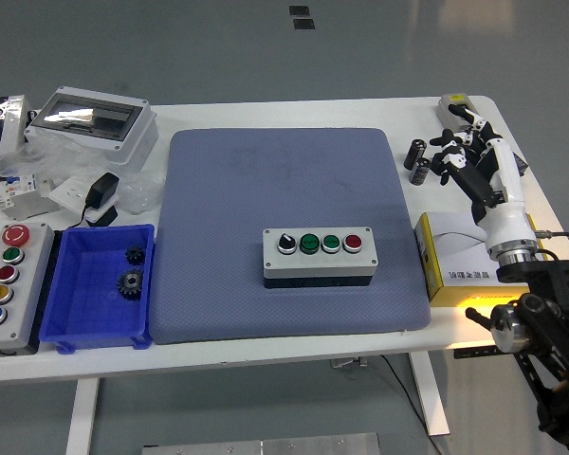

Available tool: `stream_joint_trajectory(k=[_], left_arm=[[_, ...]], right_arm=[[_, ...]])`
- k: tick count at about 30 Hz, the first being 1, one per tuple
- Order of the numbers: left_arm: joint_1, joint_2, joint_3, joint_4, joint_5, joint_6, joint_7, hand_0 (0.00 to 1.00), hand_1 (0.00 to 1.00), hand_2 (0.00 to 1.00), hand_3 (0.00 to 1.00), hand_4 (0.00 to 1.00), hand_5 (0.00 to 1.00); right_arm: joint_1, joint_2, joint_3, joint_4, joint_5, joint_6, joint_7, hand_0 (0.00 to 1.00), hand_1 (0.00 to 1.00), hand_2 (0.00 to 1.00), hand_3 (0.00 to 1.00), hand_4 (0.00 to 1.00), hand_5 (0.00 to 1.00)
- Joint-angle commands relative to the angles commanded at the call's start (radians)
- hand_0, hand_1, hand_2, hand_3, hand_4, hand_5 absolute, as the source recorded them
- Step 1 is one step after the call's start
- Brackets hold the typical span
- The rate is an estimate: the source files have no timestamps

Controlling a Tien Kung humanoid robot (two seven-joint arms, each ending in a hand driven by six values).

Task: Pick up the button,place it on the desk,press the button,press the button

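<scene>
Head view: one four-button box (319,252) sits on the blue mat (286,227) at the centre of the desk (294,112), carrying one black selector, two green buttons and one red button. One right hand (460,152) hovers at the far right edge, well apart from the box, fingers loosely curled, holding nothing. One blue bin (100,284) holds two gears (131,271). One five-button station (8,282) lies leftmost.

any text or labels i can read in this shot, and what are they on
Nothing here reads clearly.
Yellow and white box: a line of dark print on its top, too small and blurred to quote.
Four-button control box: no legible labels.
Five-button box: no legible labels.
</scene>
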Motion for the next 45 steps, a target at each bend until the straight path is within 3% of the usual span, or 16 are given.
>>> stream_joint_trajectory(k=[2, 3, 8, 9, 14, 15, 20, 21, 26, 27, 32, 33, 45], left_arm=[[-0.001, 0.003, -0.003, 0.0, 0.005, 0.0, 0.001, 0.644, 0.565, 0.618, 0.603, 0.673, 0.077], [-0.001, 0.004, -0.004, 0.0, 0.006, 0.0, 0.001, 0.643, 0.567, 0.618, 0.605, 0.672, 0.08], [-0.003, 0.013, -0.003, 0.0, 0.008, 0.001, 0.003, 0.643, 0.567, 0.618, 0.605, 0.672, 0.08], [-0.004, 0.015, -0.004, 0.0, 0.009, 0.001, 0.004, 0.644, 0.566, 0.618, 0.603, 0.671, 0.086], [-0.007, 0.028, -0.006, 0.0, 0.012, 0.003, 0.006, 0.644, 0.566, 0.618, 0.603, 0.671, 0.086], [-0.007, 0.03, -0.007, 0.0, 0.013, 0.003, 0.007, 0.644, 0.567, 0.618, 0.604, 0.672, 0.087], [-0.011, 0.038, -0.009, 0.0, 0.017, 0.002, 0.009, 0.644, 0.567, 0.618, 0.604, 0.672, 0.087], [-0.012, 0.041, -0.009, 0.0, 0.018, 0.001, 0.009, 0.644, 0.567, 0.619, 0.604, 0.668, 0.093], [-0.018, 0.051, -0.01, 0.0, 0.021, 0.0, 0.011, 0.644, 0.567, 0.619, 0.604, 0.668, 0.093], [-0.02, 0.054, -0.01, 0.0, 0.022, 0.0, 0.012, 0.644, 0.571, 0.619, 0.606, 0.665, 0.099], [-0.023, 0.063, -0.013, 0.0, 0.026, 0.0, 0.014, 0.644, 0.571, 0.619, 0.606, 0.665, 0.099], [-0.024, 0.064, -0.013, 0.0, 0.026, 0.0, 0.015, 0.645, 0.586, 0.619, 0.606, 0.665, 0.102], [-0.023, 0.064, -0.016, 0.0, 0.031, -0.001, 0.014, 0.65, 0.614, 0.62, 0.607, 0.666, 0.109]], right_arm=[[0.001, -0.002, 0.003, -0.004, 0.04, 0.011, 0.012, 0.406, 0.485, 0.587, 0.697, 0.531, 0.245], [0.001, -0.003, 0.005, -0.006, 0.057, 0.017, 0.015, 0.524, 0.605, 0.653, 0.69, 0.548, 0.235], [-0.006, -0.005, 0.004, -0.015, 0.081, 0.037, 0.01, 0.524, 0.605, 0.653, 0.69, 0.548, 0.235], [-0.007, -0.005, 0.002, -0.016, 0.077, 0.039, 0.007, 0.641, 0.672, 0.694, 0.69, 0.592, 0.242], [-0.007, -0.001, -0.005, -0.026, 0.069, 0.045, -0.004, 0.641, 0.672, 0.694, 0.69, 0.592, 0.242], [-0.007, 0.0, -0.006, -0.028, 0.069, 0.047, -0.005, 0.742, 0.724, 0.744, 0.718, 0.707, 0.336], [-0.011, 0.004, -0.007, -0.037, 0.076, 0.054, -0.013, 0.742, 0.724, 0.744, 0.718, 0.707, 0.336], [-0.013, 0.005, -0.007, -0.04, 0.083, 0.055, -0.013, 0.888, 0.823, 0.874, 0.946, 0.836, 0.546], [-0.02, 0.013, -0.003, -0.049, 0.111, 0.061, -0.014, 0.888, 0.823, 0.874, 0.946, 0.836, 0.546], [-0.02, 0.016, -0.002, -0.051, 0.117, 0.062, -0.014, 0.951, 0.866, 0.909, 0.948, 0.916, 0.796], [-0.018, 0.027, 0.0, -0.054, 0.129, 0.066, -0.013, 0.951, 0.866, 0.909, 0.948, 0.916, 0.796], [-0.017, 0.029, 0.0, -0.055, 0.13, 0.066, -0.012, 0.962, 0.875, 0.906, 0.91, 0.936, 0.922], [-0.028, 0.035, 0.017, -0.052, 0.157, 0.072, -0.006, 0.95, 0.856, 0.868, 0.843, 0.923, 0.927]])
